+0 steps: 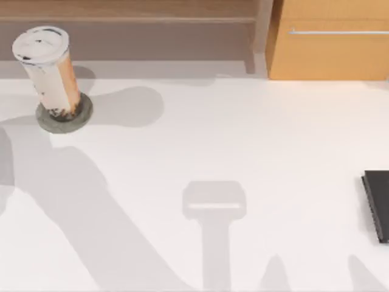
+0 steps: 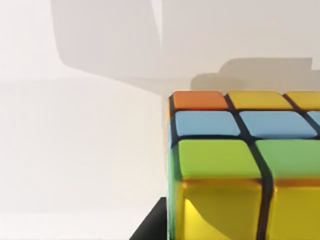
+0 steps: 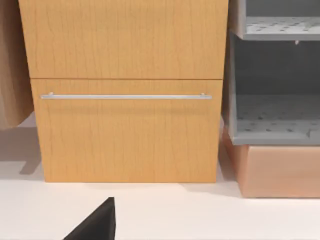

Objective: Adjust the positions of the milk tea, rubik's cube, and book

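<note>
Over at ten o'clock the milk tea (image 1: 48, 70) stands upright on a grey disc (image 1: 64, 118), the rubik's cube (image 2: 245, 165) sits right under the left wrist camera, a black slab (image 1: 378, 204) lies at three o'clock, and I cannot tell either gripper's grip.

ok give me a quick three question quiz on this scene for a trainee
1. True or false: the milk tea stands on the grey round disc.
2. The black flat slab lies at which edge of the table in the top view? A) left B) right C) centre
3. Fill in: in the left wrist view, the corner tile of the rubik's cube farthest from the camera is ____.

Key
1. True; its base sits on the disc at the table's far left.
2. B.
3. Orange.
</note>
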Available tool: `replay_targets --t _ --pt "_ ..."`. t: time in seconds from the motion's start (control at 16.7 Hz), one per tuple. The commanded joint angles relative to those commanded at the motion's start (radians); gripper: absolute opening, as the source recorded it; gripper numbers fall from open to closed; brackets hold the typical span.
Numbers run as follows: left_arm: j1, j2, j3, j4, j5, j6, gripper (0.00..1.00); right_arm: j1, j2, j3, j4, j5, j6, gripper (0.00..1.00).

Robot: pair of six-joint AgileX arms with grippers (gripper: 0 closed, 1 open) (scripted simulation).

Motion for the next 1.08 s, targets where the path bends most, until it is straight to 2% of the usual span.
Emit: replay_targets --t 0.42,0.54,0.78,1.08 --pt "0.001 -0.006 0.022 -0.029 0.0 0.0 0.0 0.0 0.0 0.0 0.0 0.0 0.0 1.0" --pt "-0.006 -0.037 0.026 -0.001 -0.024 -0.01 0.0 0.0 0.0 0.0 0.0 0.0 0.0 1.0" --pt "-0.062 -0.194 0.03 0.152 -0.142 -0.063 0.0 0.0 0.0 0.0 0.0 0.0 0.0 1.0" --pt "-0.236 -0.441 -0.017 0.424 -0.328 -0.168 0.0 0.0 0.0 0.0 0.0 0.0 0.0 1.0"
